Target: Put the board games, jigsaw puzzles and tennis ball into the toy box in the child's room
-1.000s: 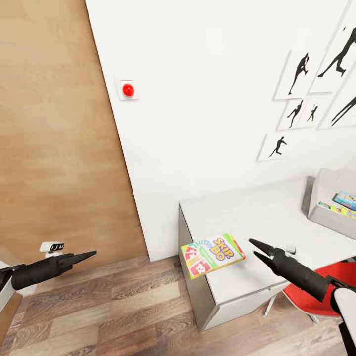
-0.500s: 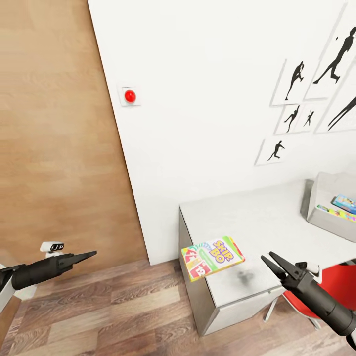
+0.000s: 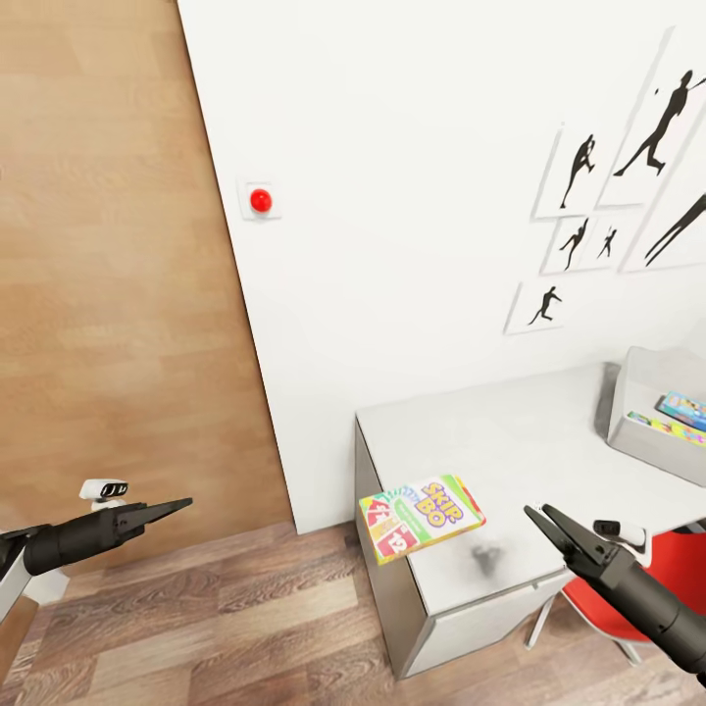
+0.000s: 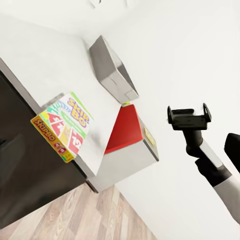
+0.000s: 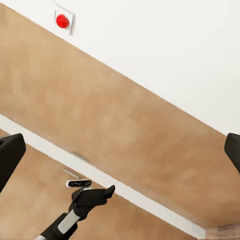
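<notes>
Backing away toward five o'clock, the right gripper (image 3: 542,517), jaws spread and empty, should re-approach the overhanging SKIP-BO board game (image 3: 422,514) low, pinching its desk-side edge.

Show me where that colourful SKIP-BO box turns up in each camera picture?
Head view: SKIP-BO box overhangs the table's near-left corner, low centre.
Left wrist view: the box sits left of centre, on the same corner.
Right wrist view: not in it.
Shared landmark: the toy box.

Left end effector (image 3: 181,506) closed, arm extended level, right end effector (image 3: 537,516) slightly parted, empty
</notes>
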You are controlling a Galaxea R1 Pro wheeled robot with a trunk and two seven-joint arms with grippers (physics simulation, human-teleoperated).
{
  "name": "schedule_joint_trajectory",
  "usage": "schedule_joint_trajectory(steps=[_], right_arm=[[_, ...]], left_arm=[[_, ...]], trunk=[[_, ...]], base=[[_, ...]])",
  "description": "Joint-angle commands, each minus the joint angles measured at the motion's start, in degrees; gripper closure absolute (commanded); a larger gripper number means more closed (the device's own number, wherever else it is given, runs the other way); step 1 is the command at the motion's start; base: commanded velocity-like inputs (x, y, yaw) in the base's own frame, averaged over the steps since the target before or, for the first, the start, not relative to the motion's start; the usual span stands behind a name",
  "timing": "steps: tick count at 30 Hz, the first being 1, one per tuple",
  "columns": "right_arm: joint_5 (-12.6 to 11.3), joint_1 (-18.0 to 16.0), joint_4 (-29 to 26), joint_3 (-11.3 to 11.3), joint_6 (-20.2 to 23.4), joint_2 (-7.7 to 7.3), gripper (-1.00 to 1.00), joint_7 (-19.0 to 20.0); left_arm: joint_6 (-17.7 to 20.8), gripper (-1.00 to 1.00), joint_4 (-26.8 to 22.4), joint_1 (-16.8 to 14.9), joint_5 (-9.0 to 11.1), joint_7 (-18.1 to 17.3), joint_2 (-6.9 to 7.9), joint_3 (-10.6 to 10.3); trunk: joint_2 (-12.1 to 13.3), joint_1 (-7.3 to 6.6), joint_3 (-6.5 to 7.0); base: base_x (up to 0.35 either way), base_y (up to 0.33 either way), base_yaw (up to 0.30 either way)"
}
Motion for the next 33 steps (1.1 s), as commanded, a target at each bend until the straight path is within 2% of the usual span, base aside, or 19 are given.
schedule_joint_trajectory(steps=[1, 8, 20, 33], right_arm=[[0.0, 0.0, -0.1, -0.4, 0.3, 0.00, -1.00, 0.9], [0.4, 0.0, -0.3, -2.0, 0.1, -0.04, -1.00, 4.5], [0.5, 0.0, -0.3, -3.1, 0.2, -0.07, -1.00, 5.3], [0.5, 0.0, -0.3, -3.2, 0.2, -0.07, -1.00, 5.4]], left_arm=[[0.6, -1.00, 0.0, 0.0, 0.0, -0.2, 0.02, 0.0], [0.6, -1.00, 0.0, 0.0, 0.1, -0.2, 0.03, 0.0], [0.6, -1.00, 0.0, -0.1, 0.2, -0.2, 0.03, 0.1], [0.7, -1.00, 0.0, -0.1, 0.1, -0.2, 0.03, 0.0]], trunk=[[-0.5, 0.26, -0.19], [-3.3, 1.79, -0.78], [-3.3, 1.79, 0.36], [-8.5, 4.65, -0.73]], base=[[0.000, 0.000, 0.000], [0.000, 0.000, 0.000], [0.000, 0.000, 0.000], [0.000, 0.000, 0.000]])
